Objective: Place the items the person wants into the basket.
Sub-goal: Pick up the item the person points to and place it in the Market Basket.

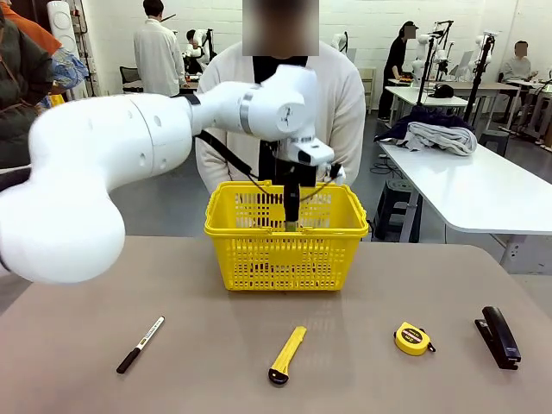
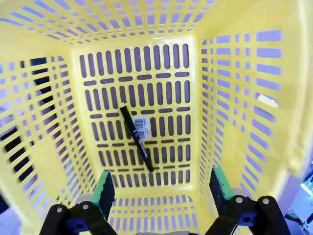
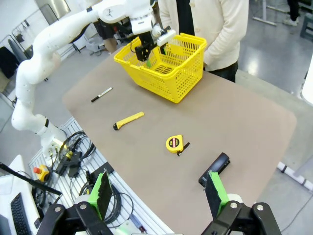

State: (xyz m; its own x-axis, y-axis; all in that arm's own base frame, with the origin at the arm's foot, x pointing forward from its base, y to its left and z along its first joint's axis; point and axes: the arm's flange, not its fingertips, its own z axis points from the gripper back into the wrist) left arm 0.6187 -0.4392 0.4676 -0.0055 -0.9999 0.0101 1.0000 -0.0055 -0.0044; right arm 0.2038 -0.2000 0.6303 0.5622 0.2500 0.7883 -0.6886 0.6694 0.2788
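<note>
Brown tabletop [image 1: 216,319], left hand [image 2: 161,176] spread over pen [image 2: 137,139] in basket [image 2: 244,98], right hand [image 3: 157,178] spread, white tables [image 1: 483,190] behind

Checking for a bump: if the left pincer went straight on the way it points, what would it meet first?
Most likely the pen lying on the basket floor, or the floor just beside it; depth is unclear.
</note>
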